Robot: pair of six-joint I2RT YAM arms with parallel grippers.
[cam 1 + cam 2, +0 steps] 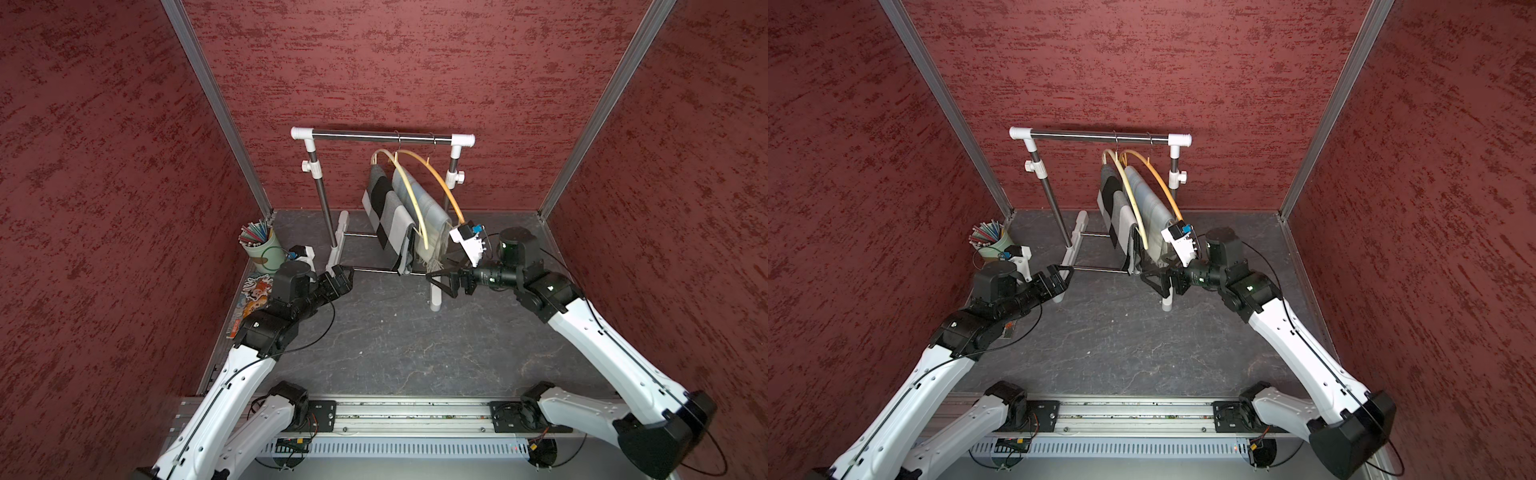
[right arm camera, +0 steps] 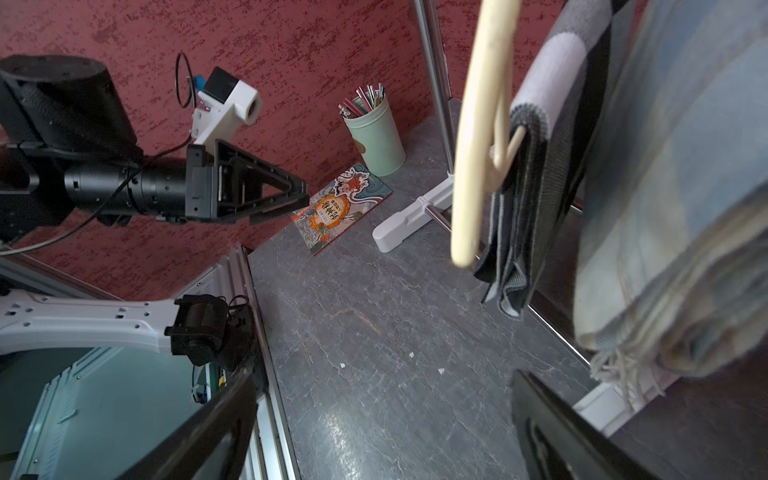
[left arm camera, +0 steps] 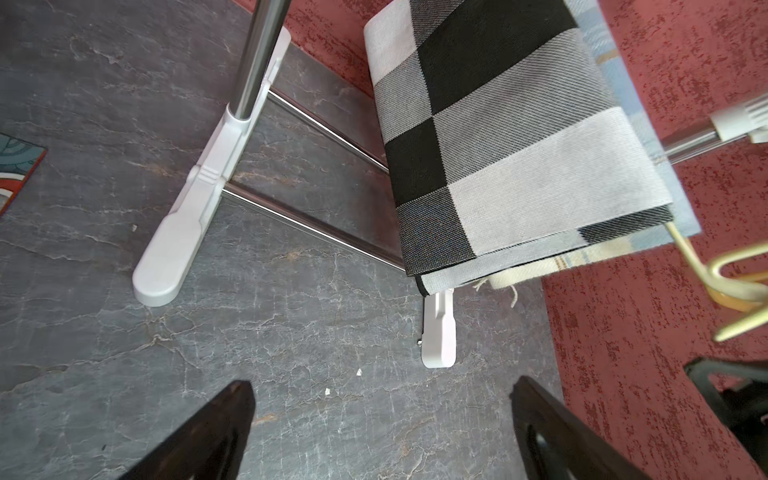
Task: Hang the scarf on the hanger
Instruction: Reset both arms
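Two hangers hang from the rack's rail (image 1: 374, 135), each with a scarf draped over it. The cream hanger (image 1: 409, 183) carries a black, grey and white checked scarf (image 1: 388, 216) (image 3: 498, 124). The orange hanger (image 1: 440, 178) carries a pale blue scarf (image 1: 428, 208) (image 2: 673, 208) with a fringe. My left gripper (image 1: 348, 279) (image 3: 382, 384) is open and empty, high in front of the rack's left side, apart from the checked scarf. My right gripper (image 1: 432, 279) (image 2: 384, 376) is open and empty in front of the blue scarf, not touching it.
A green cup (image 1: 264, 249) of pencils stands in the back left corner, with a colourful book (image 1: 253, 299) flat on the floor in front of it. The rack's white feet (image 1: 338, 249) (image 1: 435, 299) and low crossbars sit below both grippers. Red walls close three sides.
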